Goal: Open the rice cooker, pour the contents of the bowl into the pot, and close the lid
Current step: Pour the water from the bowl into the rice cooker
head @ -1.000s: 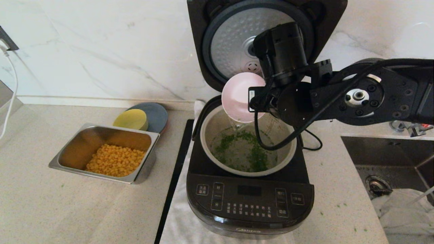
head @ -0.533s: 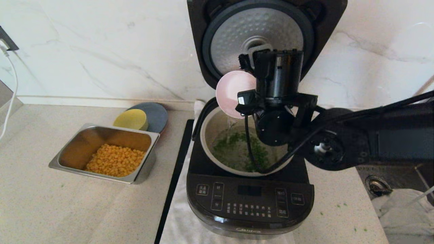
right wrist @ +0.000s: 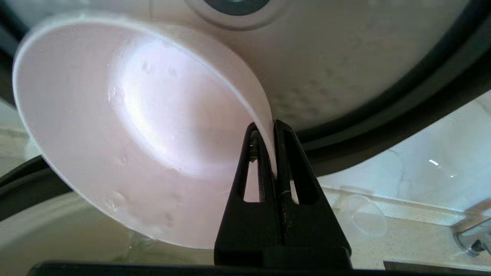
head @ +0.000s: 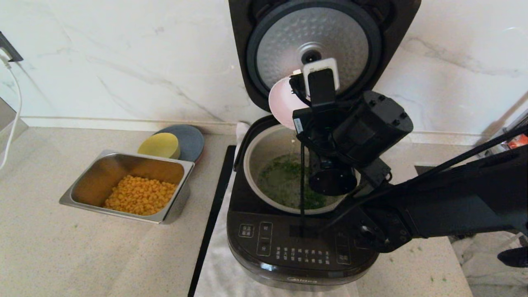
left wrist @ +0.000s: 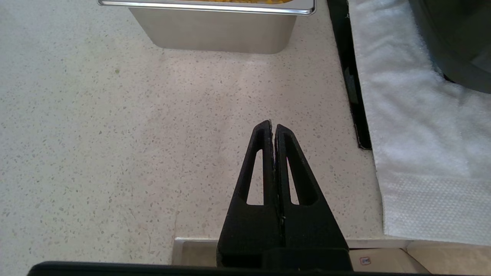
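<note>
The bowl, pink inside and tipped steeply, hangs at frame centre over the pot, where herbs float. The right tool pinches its rim. The lid stands open above. The left tool, closed and empty, hovers above the table.

A kitchen. A speckled stone counter runs up to a white marble-patterned backsplash. On the counter stands an open rice cooker set on a white towel; to the left of the right end effector, well apart, sit a steel tray of corn kernels and stacked small plates.
</note>
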Tool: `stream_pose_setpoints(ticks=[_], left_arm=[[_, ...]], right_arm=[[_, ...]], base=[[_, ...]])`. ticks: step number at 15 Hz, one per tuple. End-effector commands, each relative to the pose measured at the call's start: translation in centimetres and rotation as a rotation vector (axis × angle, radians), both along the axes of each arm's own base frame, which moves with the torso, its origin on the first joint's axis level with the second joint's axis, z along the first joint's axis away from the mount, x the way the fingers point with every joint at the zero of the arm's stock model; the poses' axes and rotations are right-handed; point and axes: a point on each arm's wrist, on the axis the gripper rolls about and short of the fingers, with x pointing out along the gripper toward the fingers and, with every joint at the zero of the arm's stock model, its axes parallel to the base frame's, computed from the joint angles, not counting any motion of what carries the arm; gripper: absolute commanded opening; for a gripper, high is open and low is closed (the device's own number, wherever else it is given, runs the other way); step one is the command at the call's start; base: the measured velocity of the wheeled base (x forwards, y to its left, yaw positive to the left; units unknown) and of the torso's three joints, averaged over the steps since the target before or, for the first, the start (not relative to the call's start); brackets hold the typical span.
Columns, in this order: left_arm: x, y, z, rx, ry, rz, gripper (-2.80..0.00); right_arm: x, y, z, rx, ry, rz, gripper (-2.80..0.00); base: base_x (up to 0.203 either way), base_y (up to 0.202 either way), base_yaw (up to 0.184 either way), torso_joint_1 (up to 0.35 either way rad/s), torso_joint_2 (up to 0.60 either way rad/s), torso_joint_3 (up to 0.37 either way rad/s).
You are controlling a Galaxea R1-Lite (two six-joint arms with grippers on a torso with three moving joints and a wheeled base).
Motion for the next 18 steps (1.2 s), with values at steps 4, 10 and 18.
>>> stream_pose_setpoints(ticks=[4, 10, 18], left_arm=[[0.0, 0.0, 0.0, 0.001, -0.001, 0.0, -2.8], [0.0, 0.0, 0.0, 0.0, 0.0, 0.0, -2.8], [0.0, 0.0, 0.0, 0.0, -0.001, 0.0, -2.8]], right_arm=[[-2.9, 0.4, 0.8, 0.018, -0.016, 0.057, -2.8], [-3.8, 0.7, 0.2, 0.02, -0.008, 0.068, -2.8], [-9.4, -2.5, 5.2, 0.007, 0.117, 0.069, -2.8]], base=[[0.0, 0.0, 0.0, 0.0, 0.0, 0.0], [0.0, 0.0, 0.0, 0.0, 0.0, 0.0], [0.0, 0.0, 0.0, 0.0, 0.0, 0.0]])
